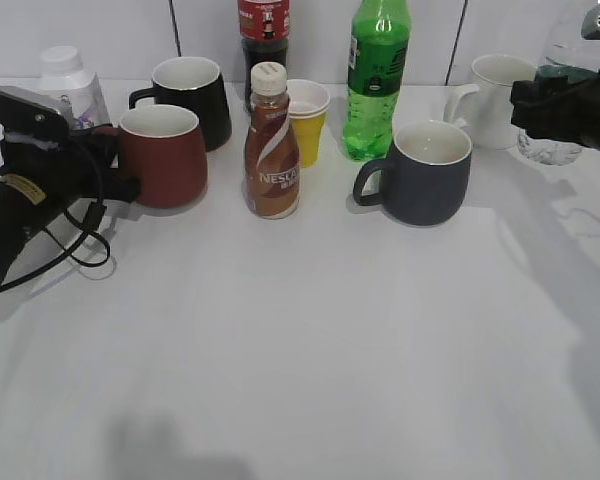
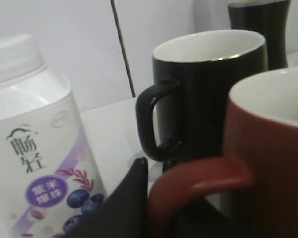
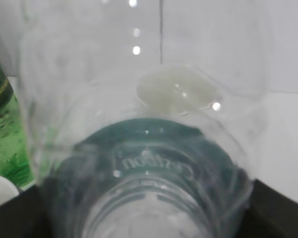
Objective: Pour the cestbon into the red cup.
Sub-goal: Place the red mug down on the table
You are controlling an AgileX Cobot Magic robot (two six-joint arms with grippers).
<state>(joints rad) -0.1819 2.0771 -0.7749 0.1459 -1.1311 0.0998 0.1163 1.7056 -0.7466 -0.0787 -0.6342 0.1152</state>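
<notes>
1. The cestbon (image 3: pixel 149 163) stands upright, long axis vertical and mouth up, far right of the red cup (image 1: pixel 162 155), grasped by the right hand (image 1: pixel 560 105).
2. The left hand (image 2: pixel 139 198) is clenched on the red cup's handle.
3. The grasp looks done; next, open the right hand and release the bottle.

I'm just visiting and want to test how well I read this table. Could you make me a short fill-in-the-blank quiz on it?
1. The left end effector is closed on the ____ of the red cup.
2. The paper cup behind the Nescafe bottle is ____ in colour.
3. The right end effector grips the clear cestbon in front of a ____ mug.

Missing words: handle; yellow; white
</notes>
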